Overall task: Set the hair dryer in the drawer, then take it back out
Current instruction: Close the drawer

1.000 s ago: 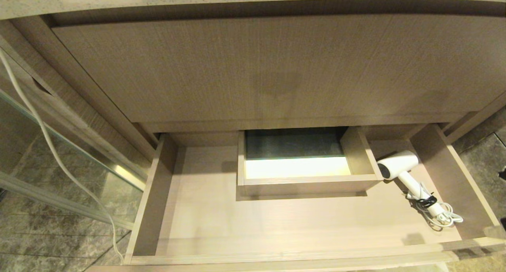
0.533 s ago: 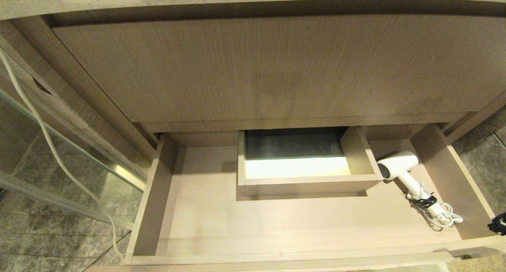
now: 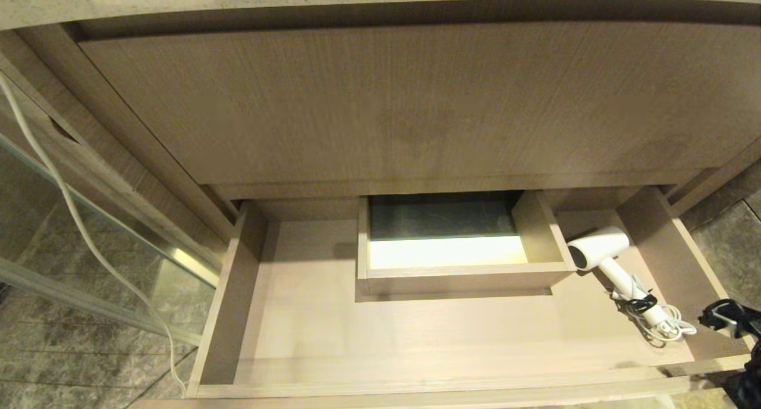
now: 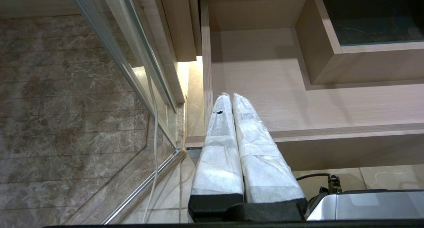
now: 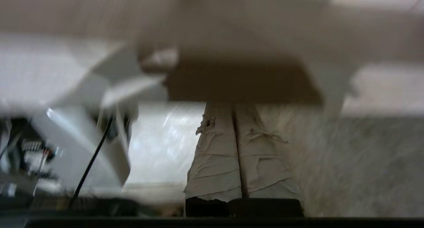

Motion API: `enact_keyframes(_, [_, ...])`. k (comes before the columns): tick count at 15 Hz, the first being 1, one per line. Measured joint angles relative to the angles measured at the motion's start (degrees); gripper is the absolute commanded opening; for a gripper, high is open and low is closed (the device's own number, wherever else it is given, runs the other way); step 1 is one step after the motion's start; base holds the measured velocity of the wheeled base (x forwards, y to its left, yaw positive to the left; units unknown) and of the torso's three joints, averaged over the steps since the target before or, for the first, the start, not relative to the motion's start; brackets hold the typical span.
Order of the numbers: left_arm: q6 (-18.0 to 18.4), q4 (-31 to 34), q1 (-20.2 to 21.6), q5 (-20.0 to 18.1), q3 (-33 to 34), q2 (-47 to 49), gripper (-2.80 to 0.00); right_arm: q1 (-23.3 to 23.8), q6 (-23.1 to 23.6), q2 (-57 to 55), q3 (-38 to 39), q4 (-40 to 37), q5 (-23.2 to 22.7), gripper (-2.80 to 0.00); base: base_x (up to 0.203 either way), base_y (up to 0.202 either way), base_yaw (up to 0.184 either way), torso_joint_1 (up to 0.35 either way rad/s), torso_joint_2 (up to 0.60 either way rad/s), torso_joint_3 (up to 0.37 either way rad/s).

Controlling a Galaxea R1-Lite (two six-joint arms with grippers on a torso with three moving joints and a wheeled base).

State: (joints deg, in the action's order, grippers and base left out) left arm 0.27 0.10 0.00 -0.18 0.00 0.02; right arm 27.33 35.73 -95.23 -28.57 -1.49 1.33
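At the right end of the drawer (image 3: 452, 337), beside its right wall: the hair dryer (image 3: 618, 269), barrel touching the boxed cut-out (image 3: 464, 271), cord bundle toward the front right corner. Stowing half apparently done; taking out not yet begun. Right gripper (image 5: 236, 106) pressed together, empty, near that corner; left gripper (image 4: 231, 96) likewise together, parked by the front left corner.

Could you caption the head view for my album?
White hair dryer lies in the open wooden drawer, right tool nearby.
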Motion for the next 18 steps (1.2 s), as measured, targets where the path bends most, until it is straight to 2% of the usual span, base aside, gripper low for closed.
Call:
enact_keyframes(2, [0.00, 0.00, 0.00, 0.00, 0.00, 0.00, -2.80, 0.01, -1.69, -1.53, -0.47, 5.16, -0.36, -2.80, 0.000, 0.000, 0.000, 0.000, 0.00, 0.000])
enact_keyframes(3, [0.00, 0.00, 0.00, 0.00, 0.00, 0.00, -2.80, -0.01, -4.00, -1.82, -1.04, 9.15, -0.71, -2.80, 0.000, 0.000, 0.000, 0.000, 0.00, 0.000])
enact_keyframes(6, [0.00, 0.00, 0.00, 0.00, 0.00, 0.00, -2.80, -1.70, -14.56, -1.88, -3.52, 23.83, -1.88, -2.80, 0.000, 0.000, 0.000, 0.000, 0.00, 0.000])
enact_keyframes(8, [0.00, -0.06, 0.00, 0.02, 0.00, 0.00, -2.80, -4.13, -22.92, -3.21, -8.21, 39.31, -1.41, -2.80, 0.000, 0.000, 0.000, 0.000, 0.00, 0.000])
enact_keyframes(10, [0.00, 0.01, -0.12, 0.05, 0.00, -0.01, -2.80, -5.38, -27.22, -4.33, -10.96, 45.90, 0.67, -2.80, 0.000, 0.000, 0.000, 0.000, 0.00, 0.000])
enact_keyframes(11, [0.02, -0.05, 0.11, -0.04, 0.00, 0.00, -2.80, -5.75, -27.15, -3.57, -11.21, 45.04, 0.97, -2.80, 0.000, 0.000, 0.000, 0.000, 0.00, 0.000])
enact_keyframes(13, [-0.01, 0.01, -0.05, 0.02, 0.00, 0.00, -2.80, -6.01, -26.15, 1.85, -9.60, 36.75, 1.28, -2.80, 0.000, 0.000, 0.000, 0.000, 0.00, 0.000])
enact_keyframes(18, [-0.01, 0.00, -0.05, 0.00, 0.00, 0.00, -2.80, -7.83, -25.42, 28.30, 1.45, 14.76, 1.36, -2.80, 0.000, 0.000, 0.000, 0.000, 0.00, 0.000])
